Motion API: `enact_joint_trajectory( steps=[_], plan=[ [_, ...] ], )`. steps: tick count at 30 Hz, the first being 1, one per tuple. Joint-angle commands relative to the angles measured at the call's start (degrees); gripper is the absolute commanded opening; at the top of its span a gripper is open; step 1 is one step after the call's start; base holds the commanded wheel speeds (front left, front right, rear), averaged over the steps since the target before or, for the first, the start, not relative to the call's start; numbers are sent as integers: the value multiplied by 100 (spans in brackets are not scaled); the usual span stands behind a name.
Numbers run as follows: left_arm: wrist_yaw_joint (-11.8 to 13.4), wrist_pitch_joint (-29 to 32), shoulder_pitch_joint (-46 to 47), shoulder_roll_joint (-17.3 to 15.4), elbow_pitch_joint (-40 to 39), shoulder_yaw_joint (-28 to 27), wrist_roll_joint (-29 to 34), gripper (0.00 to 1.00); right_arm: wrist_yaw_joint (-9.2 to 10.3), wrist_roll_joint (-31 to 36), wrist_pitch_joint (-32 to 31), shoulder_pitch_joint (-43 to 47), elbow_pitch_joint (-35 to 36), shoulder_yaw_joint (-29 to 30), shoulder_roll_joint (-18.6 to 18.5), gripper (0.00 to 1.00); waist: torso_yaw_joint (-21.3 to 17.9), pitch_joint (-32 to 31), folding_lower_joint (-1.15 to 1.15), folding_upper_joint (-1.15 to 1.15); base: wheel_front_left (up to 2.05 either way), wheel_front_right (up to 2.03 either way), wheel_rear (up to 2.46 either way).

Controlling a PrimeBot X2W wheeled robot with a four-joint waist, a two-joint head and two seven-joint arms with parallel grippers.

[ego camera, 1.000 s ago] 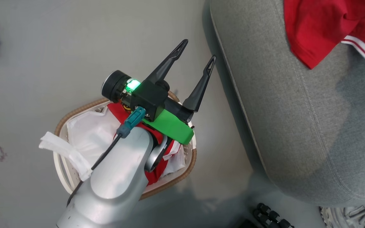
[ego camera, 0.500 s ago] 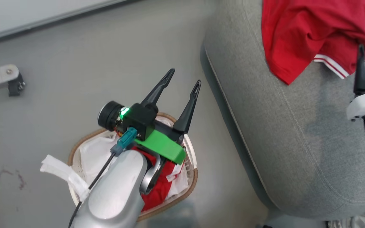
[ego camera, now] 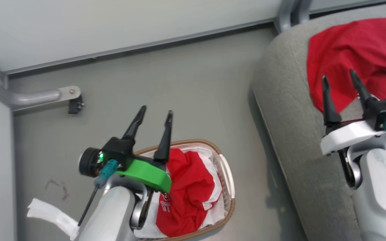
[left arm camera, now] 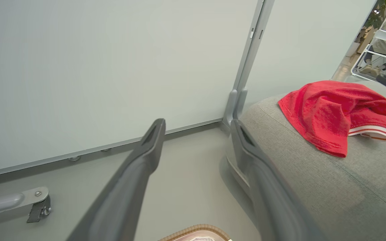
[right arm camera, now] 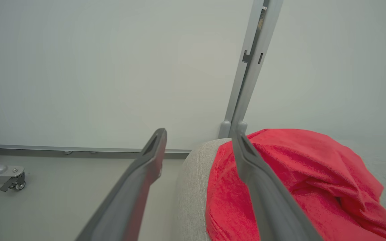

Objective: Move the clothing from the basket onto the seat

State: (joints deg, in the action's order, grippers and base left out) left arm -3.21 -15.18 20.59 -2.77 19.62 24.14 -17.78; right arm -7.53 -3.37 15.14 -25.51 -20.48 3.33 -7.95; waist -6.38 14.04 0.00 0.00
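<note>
At the far left, a metal leg (ego camera: 42, 97) juts over the floor. The left gripper (ego camera: 156, 109) hovers above the basket's (ego camera: 229, 182) left rim, jaws spread wide and empty. Inside the basket lies the lettered jersey (ego camera: 188, 187), crumpled over what looks like a white liner (ego camera: 209, 160). The basket stands on the floor beside the seat (ego camera: 290, 140). The right gripper (ego camera: 337, 76) hangs over the seat's left edge, jaws released and holding nothing, fingertips near the hem of the striped jersey (ego camera: 374, 53), which lies heaped on the seat's far left corner.
</note>
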Motion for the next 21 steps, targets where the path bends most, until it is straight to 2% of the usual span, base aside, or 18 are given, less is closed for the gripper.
enact_joint_trajectory(
  steps=[1, 8, 21],
  plan=[
    [50, 5, -138, -21, 12, -109, 19, 100, 8, -27, 1, 147, 3, -19, 23, 100, 416, -360, 0, 0, 0, 0, 0],
    [186, 5, -542, -22, 88, -799, 174, 100, 8, -9, 1, 472, -101, -181, 242, 100, 659, -565, 0, 0, 0, 0, 0],
    [314, 5, -1325, -22, 227, -1864, 367, 100, 8, -23, 1, 976, -282, -311, 410, 100, 663, -855, 0, 0, 0, 0, 0]
  ],
)
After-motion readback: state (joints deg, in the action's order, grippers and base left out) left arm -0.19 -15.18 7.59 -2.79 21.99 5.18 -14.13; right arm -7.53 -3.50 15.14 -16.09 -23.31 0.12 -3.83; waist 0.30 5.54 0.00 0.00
